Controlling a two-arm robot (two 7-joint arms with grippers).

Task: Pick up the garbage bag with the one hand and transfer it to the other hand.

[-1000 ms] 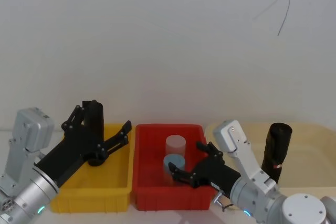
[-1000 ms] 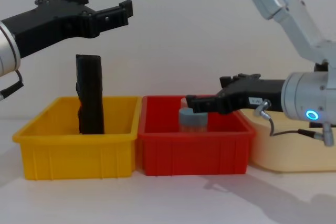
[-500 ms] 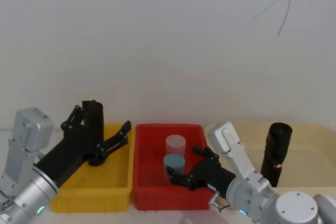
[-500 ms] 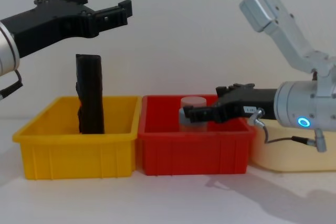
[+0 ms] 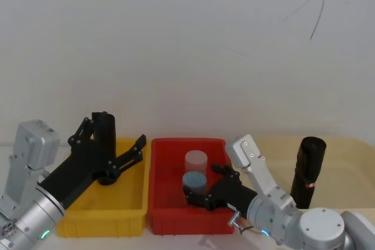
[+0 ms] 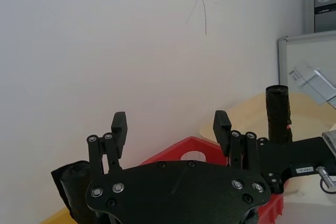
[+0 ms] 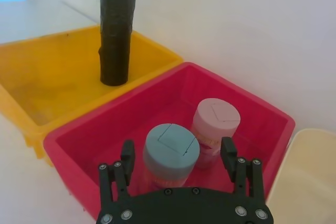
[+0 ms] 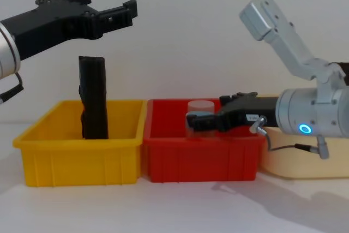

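1. Black and upright, your bag (image 5: 307,168) stands in the beige bin (image 5: 345,171) on the robot's far right, red-and-white label low on its side, with nothing touching it.
2. Your left end effector (image 8: 109,3) hangs high above the yellow bin (image 8: 76,159), fingers spread wide and holding nothing.
3. You can see a slimmer black roll (image 8: 94,105) standing upright in that yellow bin, below the left end effector and apart from it.
4. Your right end effector (image 7: 177,153) reaches over the red bin (image 8: 199,162), which sits between the yellow and beige bins.
5. Its fingers (image 7: 127,155) are wide apart, one on each side of a blue-lidded jar (image 7: 170,148). You cannot tell from these views whether they touch it.
6. A pink-lidded jar (image 7: 216,121) stands just behind the blue one in the same red bin, close against it.
7. All three bins sit side by side on the white counter (image 8: 163,205), the red one touching the yellow.
8. From the left wrist, you see the bag well beyond the open fingers, with the right arm's black body in front of its base.
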